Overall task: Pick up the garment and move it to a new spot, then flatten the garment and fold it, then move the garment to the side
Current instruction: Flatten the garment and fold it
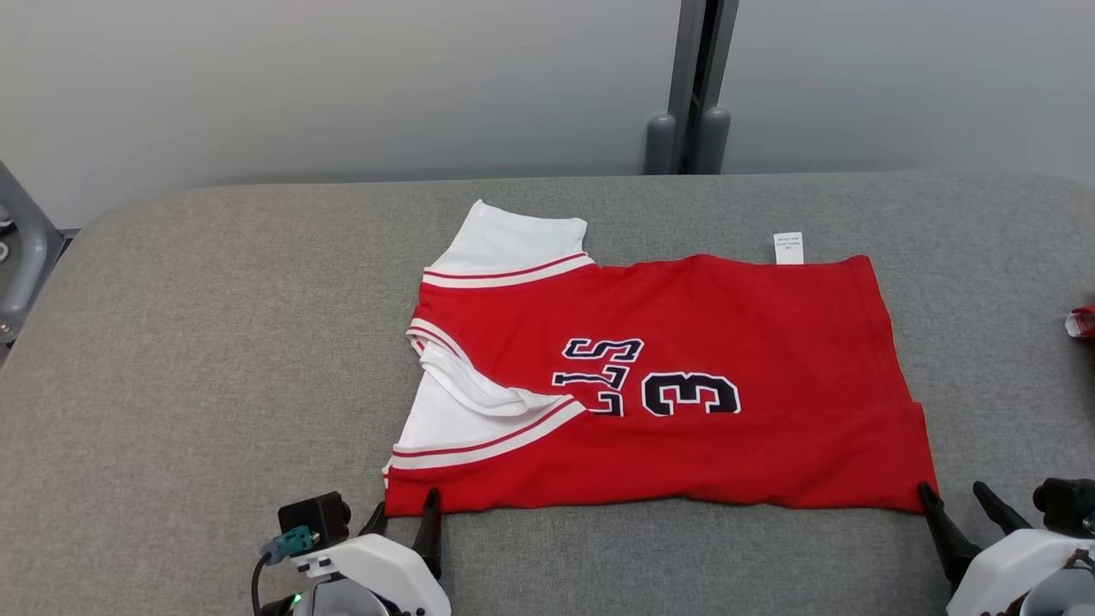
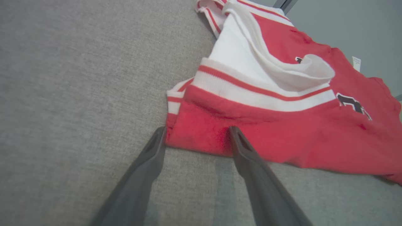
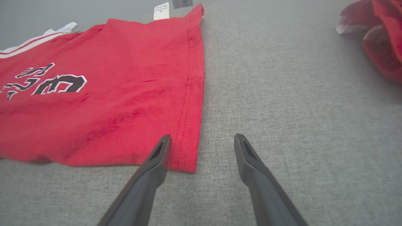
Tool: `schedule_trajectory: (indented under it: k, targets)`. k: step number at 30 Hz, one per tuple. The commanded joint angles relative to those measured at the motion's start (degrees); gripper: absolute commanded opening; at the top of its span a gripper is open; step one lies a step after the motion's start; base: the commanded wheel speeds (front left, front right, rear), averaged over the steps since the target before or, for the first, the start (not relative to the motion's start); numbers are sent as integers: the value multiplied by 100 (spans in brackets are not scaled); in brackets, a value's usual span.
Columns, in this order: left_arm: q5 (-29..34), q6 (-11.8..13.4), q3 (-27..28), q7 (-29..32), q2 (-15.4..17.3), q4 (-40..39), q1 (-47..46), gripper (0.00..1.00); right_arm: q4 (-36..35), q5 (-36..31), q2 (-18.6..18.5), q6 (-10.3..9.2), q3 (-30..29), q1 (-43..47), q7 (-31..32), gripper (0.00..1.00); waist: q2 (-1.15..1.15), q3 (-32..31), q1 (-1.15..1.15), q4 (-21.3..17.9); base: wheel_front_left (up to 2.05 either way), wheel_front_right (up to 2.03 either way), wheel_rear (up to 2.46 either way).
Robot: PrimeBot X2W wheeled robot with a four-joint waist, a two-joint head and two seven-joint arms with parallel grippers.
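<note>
We find the garment, a red jersey with white sleeves, lying mostly flat in the middle of the grey tabletop, its near edge facing us. Our left hand sits open at the near left corner, one finger just outside the hem and the other touching the red cloth. Our right hand sits open at the near right corner, one finger over the stitched hem and the other on bare tabletop. Neither holds anything. We judge the step to be pinching both near corners for a fold. To do it well, we should slide each lower finger under every layer, close both hands together, and lift evenly so the edge stays straight. The near sleeve is rumpled over the chest and may bunch inside the fold. A white label sticks out at the far edge. Another red cloth lies well apart to the right, and a grey post stands behind; neither blocks us.
</note>
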Motion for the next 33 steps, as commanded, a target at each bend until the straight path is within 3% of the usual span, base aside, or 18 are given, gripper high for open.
schedule_trajectory:
  k: [1, 7, 8, 9, 10, 12, 13, 14, 16, 18, 33]
  targets:
    - [-61, 48, -45, 15, 22, 67, -58, 100, 18, 38, -11, -2, 21, -28, -25, 100, 0, 15, 0, -7, 0, 0, 0]
    - [-290, 166, -236, 28, 21, 137, -109, 100, 11, 126, -29, -2, 76, -99, -25, 100, 0, 108, 0, -4, 0, 0, 0]
    - [-337, 137, -299, 73, 21, 134, -120, 76, 17, 149, -38, -2, 91, -104, -25, 100, 0, 128, 0, 0, 0, 0, 0]
    - [-375, 118, -364, 102, 16, 130, -134, 76, 31, 166, -38, -2, 118, -103, -25, 100, 0, 143, 0, 6, 0, 0, 0]
    - [-396, 109, -431, 108, 6, 123, -145, 0, 37, 203, -39, -2, 149, -108, -26, 100, 0, 161, 0, 15, 0, 0, 0]
    - [-463, 109, -540, 99, -10, 110, -182, 0, 32, 291, -38, -2, 220, -132, -25, 100, 0, 187, 0, 33, 0, 0, 0]
    - [-492, 115, -581, 89, 2, 108, -211, 0, 32, 342, -39, -2, 258, -141, -25, 67, 0, 197, 0, 44, 0, 0, 0]
    - [-528, 119, -626, 87, 12, 109, -233, 0, 34, 406, -42, -2, 306, -143, -26, 42, 0, 203, 0, 57, 0, 0, 0]
    - [-573, 131, -709, 77, 8, 118, -263, 0, 21, 508, -72, -2, 405, -165, -25, 5, 0, 209, 0, 80, 0, 0, 0]
    - [-587, 134, -747, 72, 8, 129, -279, 0, 22, 548, -92, -2, 439, -181, -25, 0, 0, 208, 0, 90, 0, 0, 0]
    - [-272, -112, -756, 4, 90, 397, -469, 0, 71, 653, -180, -2, 565, -114, -25, 0, 0, -89, 0, 165, 0, 0, 0]
